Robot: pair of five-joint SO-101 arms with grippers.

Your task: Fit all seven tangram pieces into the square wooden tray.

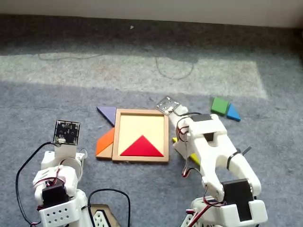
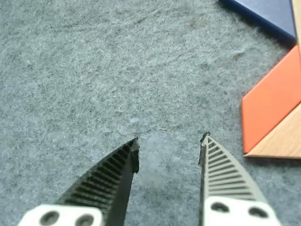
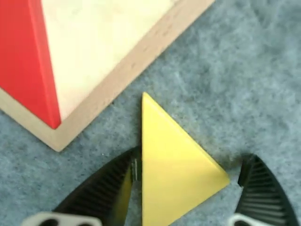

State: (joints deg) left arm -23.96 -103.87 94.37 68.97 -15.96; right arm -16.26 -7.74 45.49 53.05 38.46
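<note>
- Right pincer [image 3: 190, 162] spread, straddling yellow triangle [image 3: 174, 169]: one finger beside long edge, other near opposite corner.
- Tray [image 3: 141, 56] near, ten o'clock in high view.
- Left pincer [image 2: 169, 141] spread, farther off.

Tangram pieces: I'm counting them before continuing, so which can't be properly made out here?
Yellow triangle: one corner cut off by the right wrist view's edge; high view, mostly under the right arm.
Orange piece: left wrist view, cut by the frame edge.
Pale object by the tray's far corner: high view, the right gripper's camera board, not a piece.
</note>
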